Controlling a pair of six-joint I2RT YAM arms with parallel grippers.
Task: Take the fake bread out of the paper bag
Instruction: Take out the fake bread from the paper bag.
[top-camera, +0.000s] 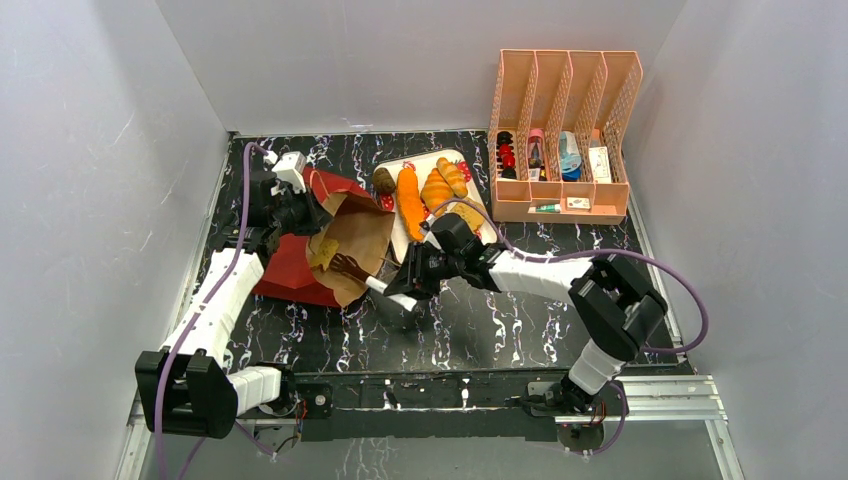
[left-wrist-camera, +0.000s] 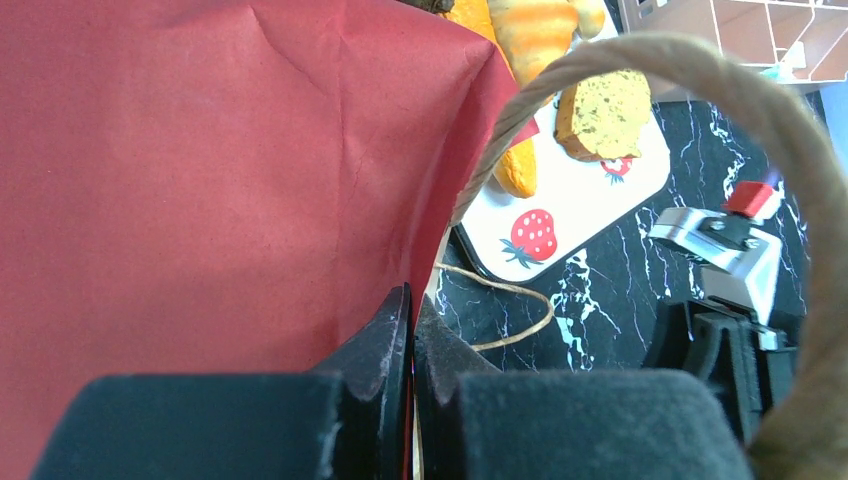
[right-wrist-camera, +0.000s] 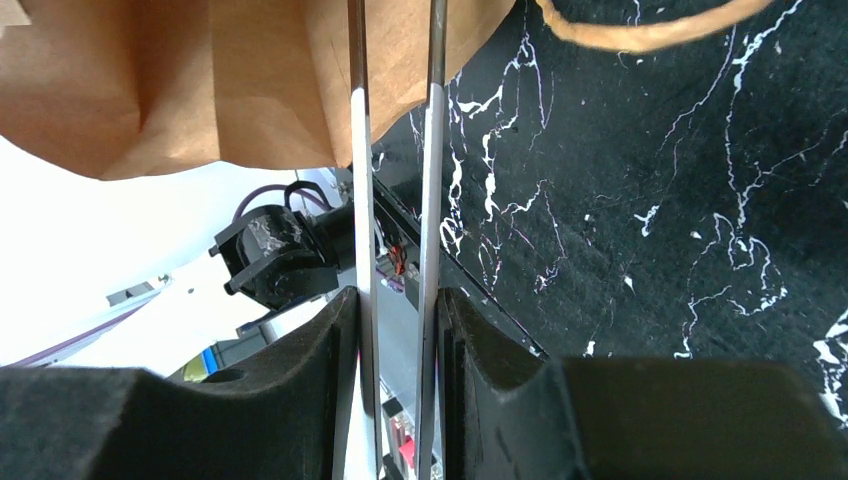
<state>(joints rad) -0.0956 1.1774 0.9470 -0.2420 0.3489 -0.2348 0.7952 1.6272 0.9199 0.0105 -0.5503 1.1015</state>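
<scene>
Currently mid-extraction. Tall red paper bag with a brown kraft inside (top-camera: 365, 230) lies on its side near the left edge of the black marbled bench (top-camera: 520, 320), with its mouth facing bench centre.

Left gripper (left-wrist-camera: 410, 305): fingers fully closed, pinching a red paper wall on the bag's far side. I read that as an anchor, so the bag doesn't slide or fold while the other arm works. A twine handle (left-wrist-camera: 700, 90) loops across that wrist view.

Right gripper (right-wrist-camera: 400, 300): fingers narrow, clamped on both arms of the metal tongs (right-wrist-camera: 432, 180) and squeezing them together. The tong tips sit at the bag mouth beside a tan toy bread slice (top-camera: 322, 250). Can't tell if the tips actually grip it.

Other fake bread is on the white strawberry-print tray (left-wrist-camera: 590, 215) at the far edge, centre:
- dark brown round roll (top-camera: 384, 180)
- long orange baguette (top-camera: 409, 203)
- orange ridged croissants (top-camera: 442, 185)
- second slice (top-camera: 468, 213)

Judgement: the bag is nearly emptied. Tongs probably give the reach into a flat mouth. Risk is the slice slipping, or the paper dragging along with the tongs.
</scene>
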